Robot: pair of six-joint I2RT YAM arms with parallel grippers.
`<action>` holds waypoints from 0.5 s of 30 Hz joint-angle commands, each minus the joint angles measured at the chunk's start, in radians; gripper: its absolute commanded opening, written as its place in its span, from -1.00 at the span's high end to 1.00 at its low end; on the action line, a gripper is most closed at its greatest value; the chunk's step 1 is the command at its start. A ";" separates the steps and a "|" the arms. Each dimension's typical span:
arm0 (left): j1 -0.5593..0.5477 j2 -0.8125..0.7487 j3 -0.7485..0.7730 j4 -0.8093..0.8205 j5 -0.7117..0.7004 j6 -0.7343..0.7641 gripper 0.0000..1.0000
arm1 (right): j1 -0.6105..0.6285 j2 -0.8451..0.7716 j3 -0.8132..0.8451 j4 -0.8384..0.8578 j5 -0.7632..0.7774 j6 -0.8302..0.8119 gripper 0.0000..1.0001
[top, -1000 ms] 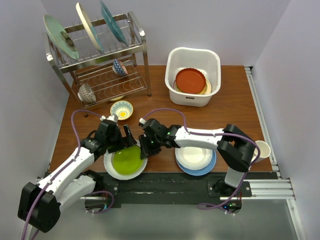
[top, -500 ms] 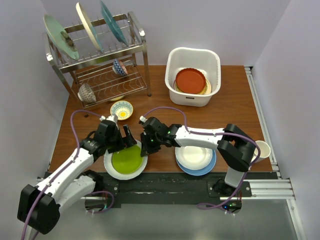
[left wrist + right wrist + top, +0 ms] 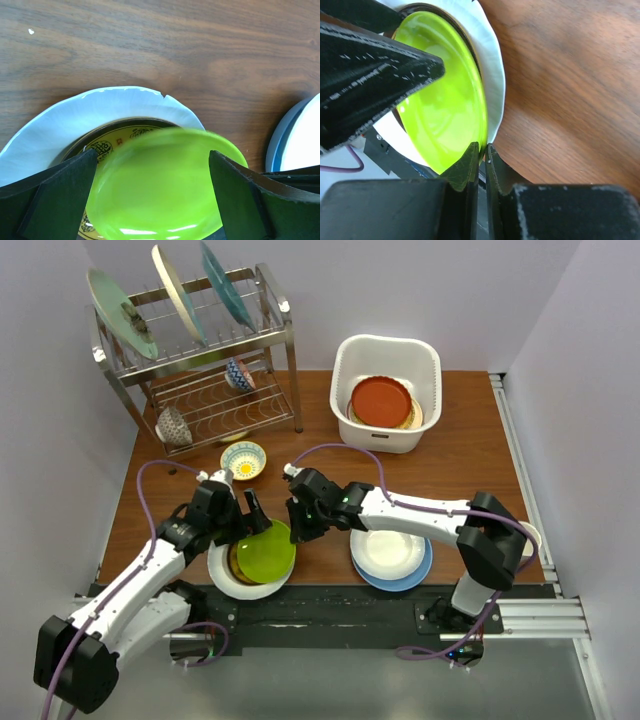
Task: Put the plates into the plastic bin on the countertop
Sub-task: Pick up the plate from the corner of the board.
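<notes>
The lime green plate (image 3: pixel 266 551) is tilted, its right edge raised off a brown patterned plate (image 3: pixel 238 558) that lies on a white plate (image 3: pixel 224 581). My right gripper (image 3: pixel 298 530) is shut on the lime plate's right rim; in the right wrist view the gripper (image 3: pixel 480 148) pinches the rim of the plate (image 3: pixel 442 100). My left gripper (image 3: pixel 245 518) is open just above the plate's far-left side; in the left wrist view the gripper (image 3: pixel 152 156) straddles the plate (image 3: pixel 160 190) without touching it. The white plastic bin (image 3: pixel 348 360) at the back holds an orange-brown plate (image 3: pixel 381 400) on a cream one.
A white plate on a blue plate (image 3: pixel 392 556) lies right of the stack. A steel dish rack (image 3: pixel 200 360) at back left holds upright plates and bowls. A small patterned bowl (image 3: pixel 243 459) sits in front of it. A cream cup (image 3: pixel 528 537) stands at the right edge.
My right gripper has closed on the lime plate's right rim and raised it, so the plate now tilts and the brown patterned plate shows beneath. The left gripper has barely moved.
</notes>
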 commanded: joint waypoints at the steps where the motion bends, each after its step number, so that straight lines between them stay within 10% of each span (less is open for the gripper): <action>1: -0.005 -0.033 0.051 -0.006 -0.031 -0.001 -0.96 | -0.015 -0.055 0.001 -0.018 0.022 -0.033 0.88; 15: -0.005 -0.074 0.080 -0.012 -0.047 -0.001 -0.97 | -0.130 -0.104 -0.146 0.159 -0.142 0.005 0.97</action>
